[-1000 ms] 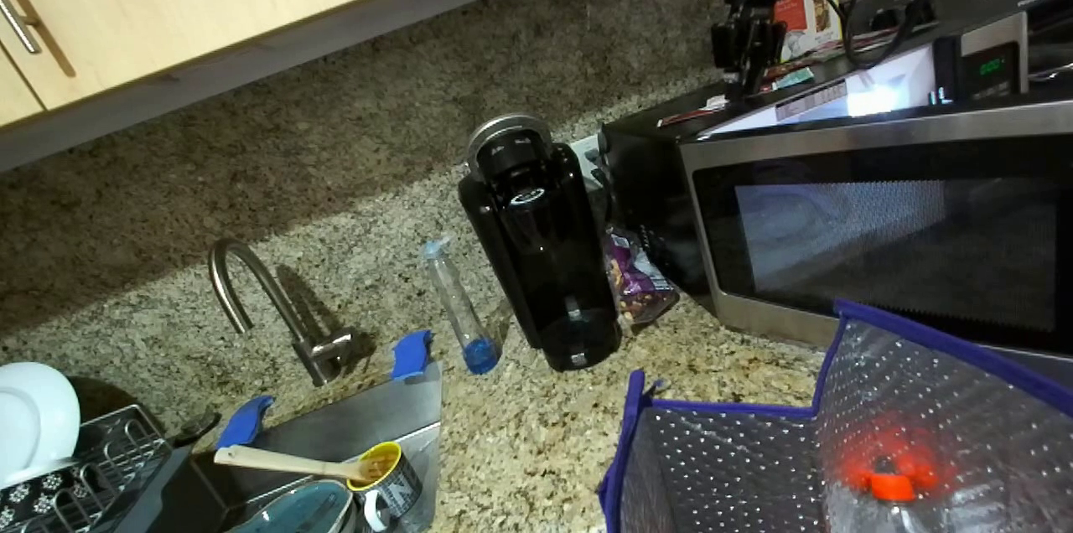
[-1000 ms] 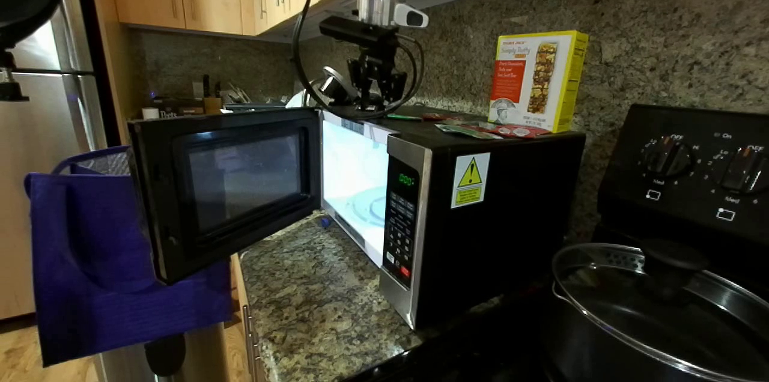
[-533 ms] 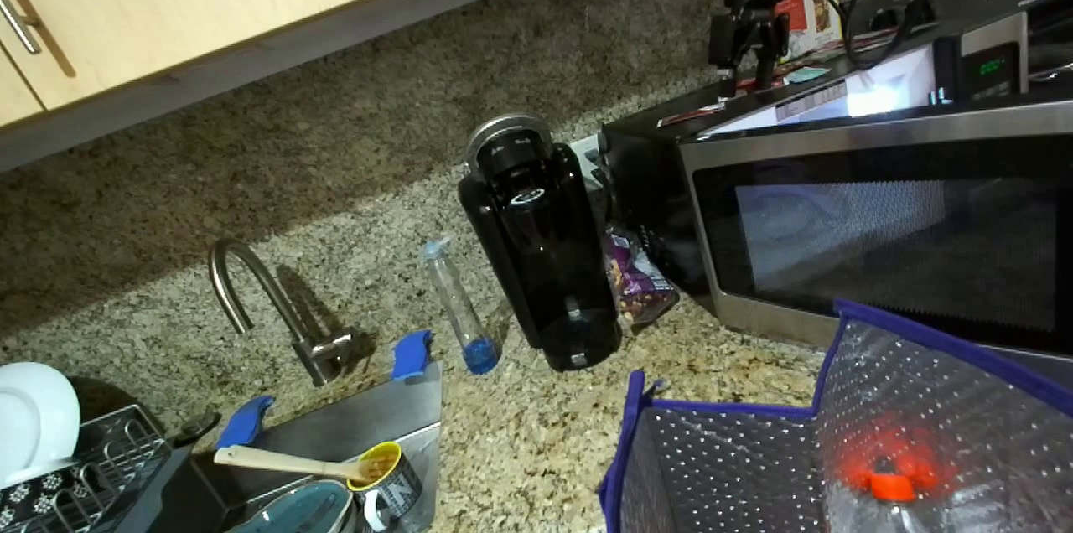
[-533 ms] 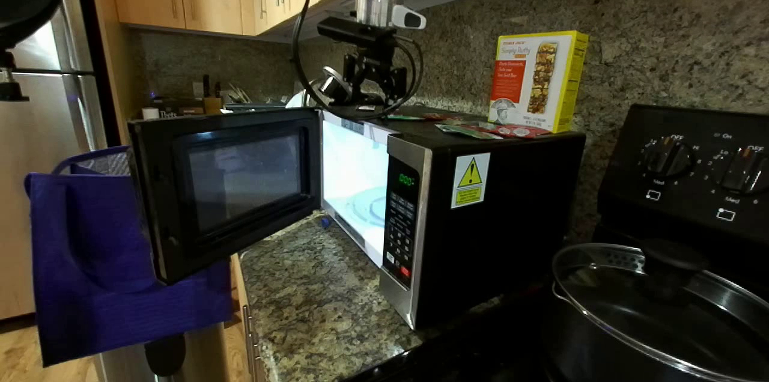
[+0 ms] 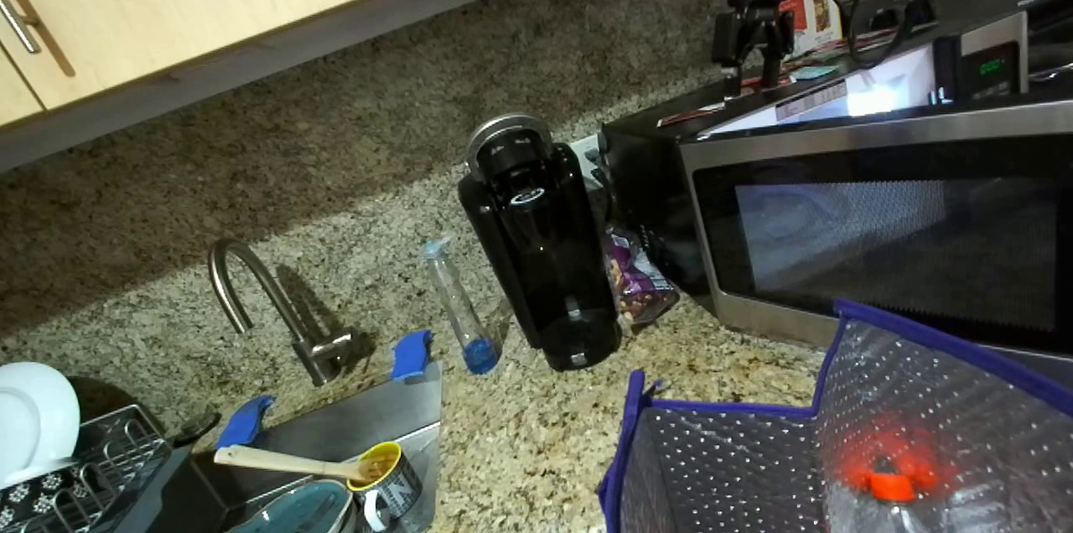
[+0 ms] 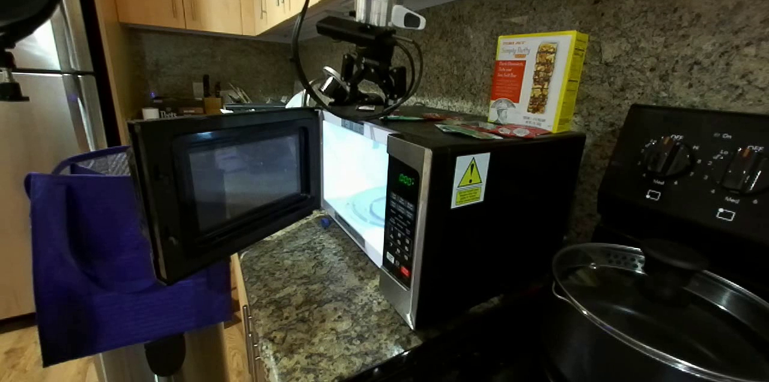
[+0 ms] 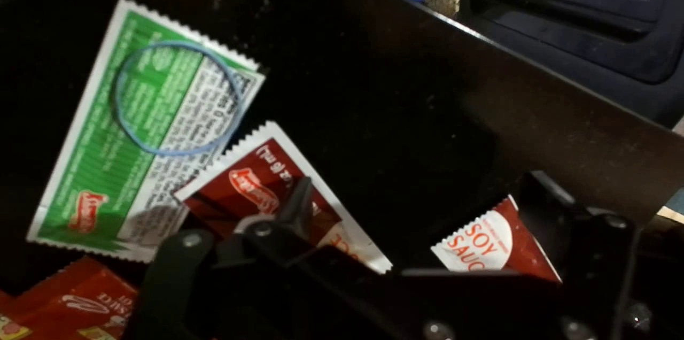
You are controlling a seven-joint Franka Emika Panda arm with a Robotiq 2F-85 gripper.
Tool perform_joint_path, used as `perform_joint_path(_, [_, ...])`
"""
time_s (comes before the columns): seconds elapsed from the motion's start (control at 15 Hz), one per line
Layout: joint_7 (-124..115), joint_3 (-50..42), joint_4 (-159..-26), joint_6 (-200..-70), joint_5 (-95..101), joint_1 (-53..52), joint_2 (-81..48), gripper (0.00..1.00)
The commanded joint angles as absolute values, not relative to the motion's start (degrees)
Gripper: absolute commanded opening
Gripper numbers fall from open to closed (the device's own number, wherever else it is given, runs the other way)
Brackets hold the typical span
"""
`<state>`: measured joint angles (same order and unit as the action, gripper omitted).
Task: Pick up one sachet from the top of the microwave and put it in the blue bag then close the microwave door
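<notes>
A green-and-white sachet (image 7: 101, 158) lies flat on the black microwave top in the wrist view, with a thin blue ring over it. My gripper (image 7: 425, 190) hangs low over that top, its fingers wide apart and holding nothing. The left finger covers part of a dark red packet (image 7: 232, 190) beside the green one. Further right, a soy sauce packet (image 7: 481, 244) shows between the fingers. In both exterior views the microwave (image 6: 498, 208) stands with its door (image 6: 240, 172) swung wide. The blue bag (image 5: 729, 449) is in front of the door, its mouth upward.
A yellow-and-white box (image 6: 537, 78) stands upright on the microwave near more flat packets (image 6: 468, 131). Beside the microwave are a black coffee maker (image 5: 545, 265), a snack bag (image 5: 641, 282) and a clear bottle (image 5: 459, 311). A lidded pot (image 6: 661, 304) sits on the stove.
My gripper's fingers have spread from about half open to wide apart, with the arm almost in place. The pale green packet beside the fingers in an exterior view has shifted slightly right.
</notes>
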<state>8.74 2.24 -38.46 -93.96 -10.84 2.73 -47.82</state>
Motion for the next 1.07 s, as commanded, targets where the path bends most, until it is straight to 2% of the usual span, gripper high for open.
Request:
perform_joint_path(0.0, [12.2, 2.9, -37.9, -88.2, -10.5, 2.7, -48.0, 1.00])
perform_joint_path(0.47, [19.1, 3.6, -36.2, -77.8, -10.0, 0.8, -50.2, 1.00])
perform_joint_path(1.0, [17.9, 1.7, -36.0, -81.0, -8.4, -1.8, -47.9, 1.00])
